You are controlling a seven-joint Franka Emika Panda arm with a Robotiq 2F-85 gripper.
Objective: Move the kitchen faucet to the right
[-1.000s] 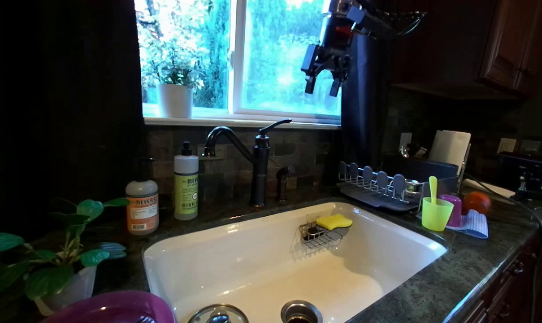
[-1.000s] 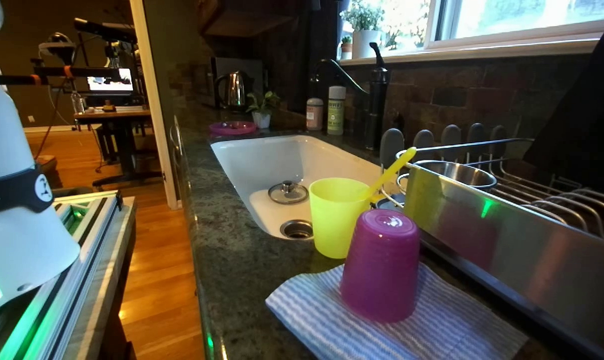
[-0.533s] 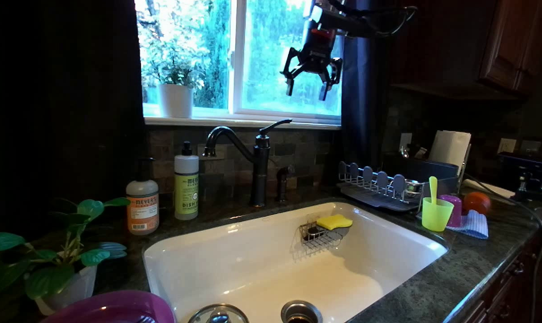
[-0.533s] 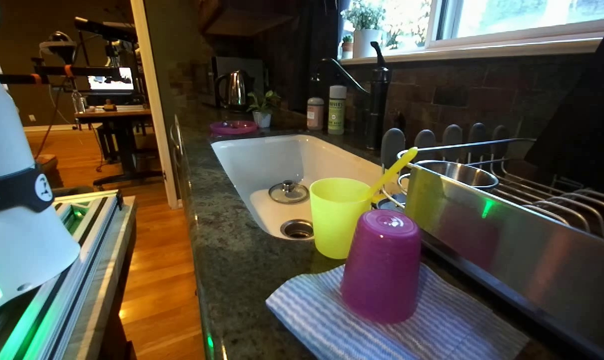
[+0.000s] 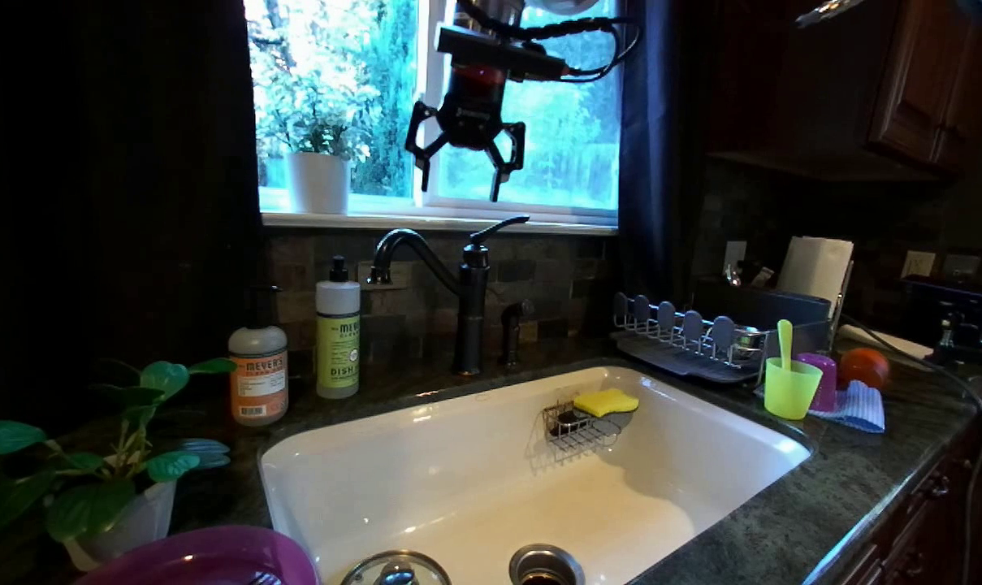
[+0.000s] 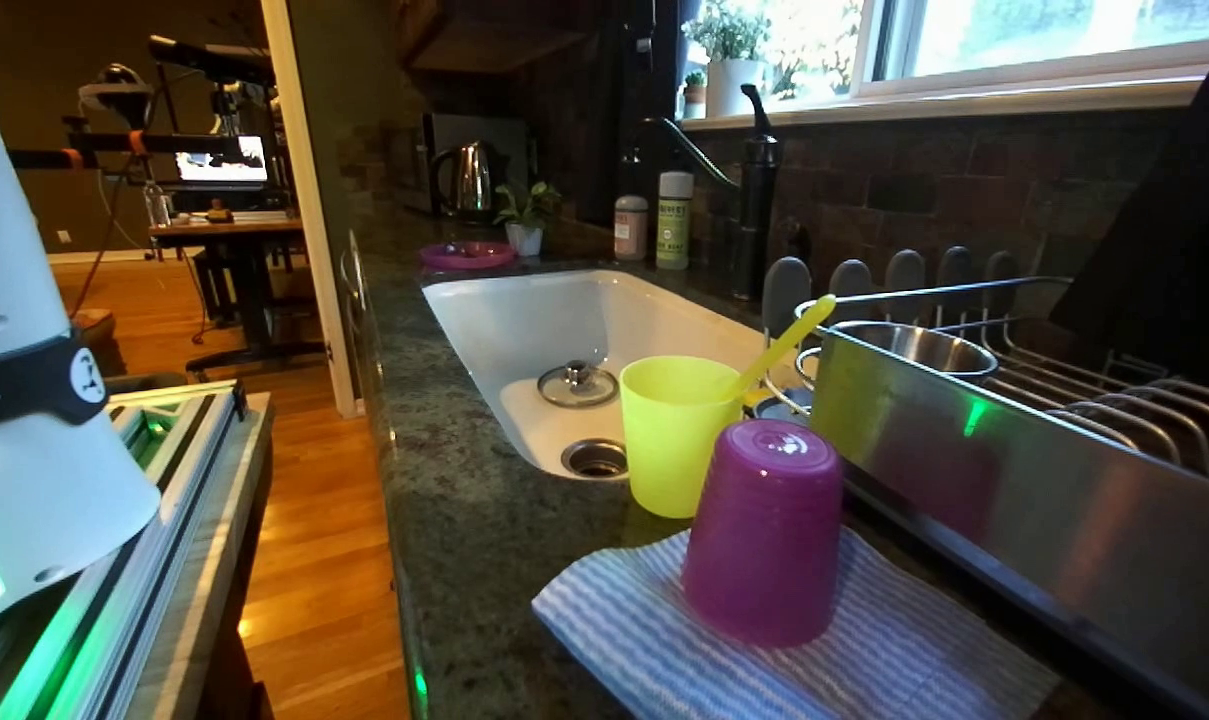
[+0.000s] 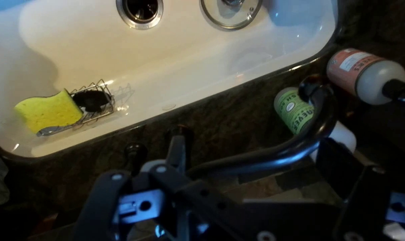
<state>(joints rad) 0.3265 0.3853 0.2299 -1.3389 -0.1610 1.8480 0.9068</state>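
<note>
In an exterior view, the green soap [image 5: 339,341] stands at nine o'clock from your faucet [image 5: 471,305], whose spout [image 5: 413,238] points that way; your fingers [image 5: 497,182] hang spread and empty at twelve. This looks like the approach; next, probably, lower beside the spout and push toward three.

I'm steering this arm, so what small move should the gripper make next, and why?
Probably lower the open gripper toward the spout of the kitchen faucet: it hangs above, empty, and in the wrist view the spout shows between its jaws.
</note>
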